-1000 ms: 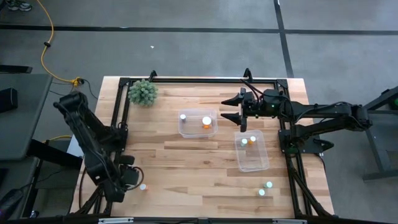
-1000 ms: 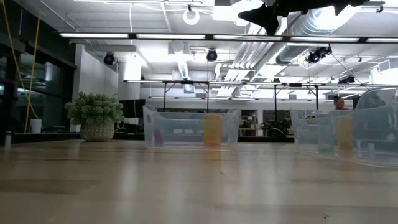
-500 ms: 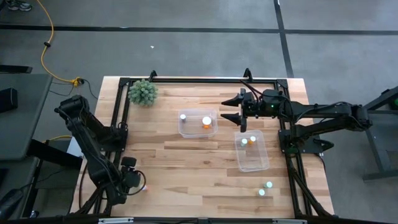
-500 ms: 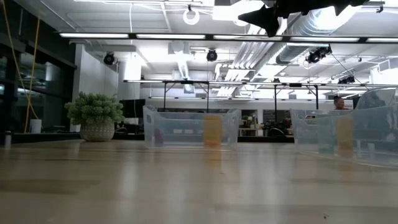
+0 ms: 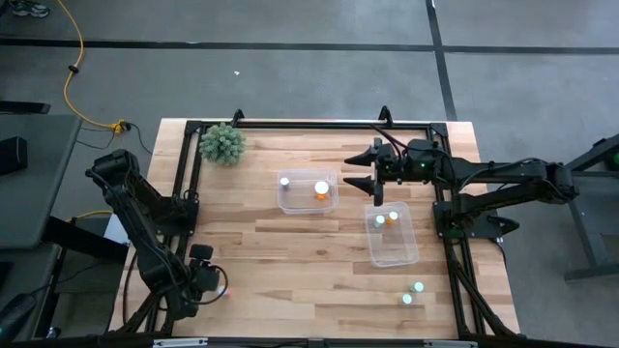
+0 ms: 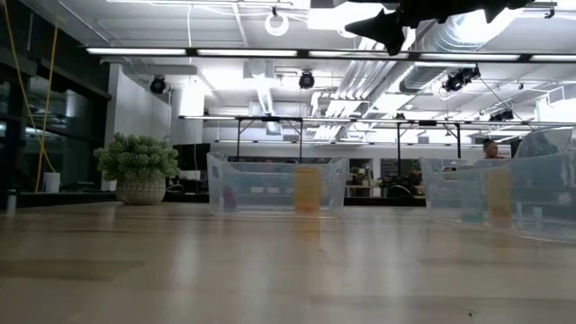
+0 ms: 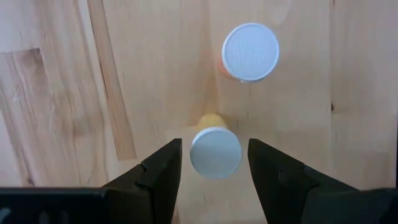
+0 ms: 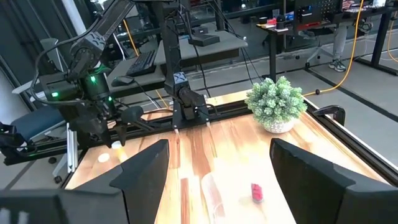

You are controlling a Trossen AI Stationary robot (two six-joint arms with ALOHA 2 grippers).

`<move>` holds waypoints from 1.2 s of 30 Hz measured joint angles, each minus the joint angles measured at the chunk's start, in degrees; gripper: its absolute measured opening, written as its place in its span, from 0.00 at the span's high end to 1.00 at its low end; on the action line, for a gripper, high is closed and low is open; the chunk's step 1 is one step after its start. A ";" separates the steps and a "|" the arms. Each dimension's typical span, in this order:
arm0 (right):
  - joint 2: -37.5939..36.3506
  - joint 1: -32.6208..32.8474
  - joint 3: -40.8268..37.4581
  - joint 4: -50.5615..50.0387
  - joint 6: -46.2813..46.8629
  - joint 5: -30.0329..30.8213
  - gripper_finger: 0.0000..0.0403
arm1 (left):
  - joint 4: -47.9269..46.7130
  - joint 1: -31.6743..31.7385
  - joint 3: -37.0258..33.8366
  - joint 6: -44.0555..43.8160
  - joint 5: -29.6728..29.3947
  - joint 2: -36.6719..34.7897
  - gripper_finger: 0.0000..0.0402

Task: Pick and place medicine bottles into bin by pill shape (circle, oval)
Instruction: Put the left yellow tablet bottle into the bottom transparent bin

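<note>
Seen from overhead, mostly hidden under the left gripper (image 5: 215,287) near the wooden table's (image 5: 290,251) front-left corner: two white-capped medicine bottles (image 7: 216,151), plain only in the left wrist view, one between spread fingers, not pinched. Raised beside the plant-side clear tub (image 5: 308,192): right gripper (image 5: 366,169), spread wide, empty. Behind, a ceiling-lit workshop.

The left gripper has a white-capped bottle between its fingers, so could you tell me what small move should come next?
Probably close the left gripper: its open fingers flank the nearer bottle without touching it, and the second bottle stands clear beyond.
</note>
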 joint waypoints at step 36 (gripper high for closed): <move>0.00 0.01 0.00 -0.76 0.01 0.00 0.32 | -1.44 0.80 -0.02 -1.53 0.20 -1.48 0.73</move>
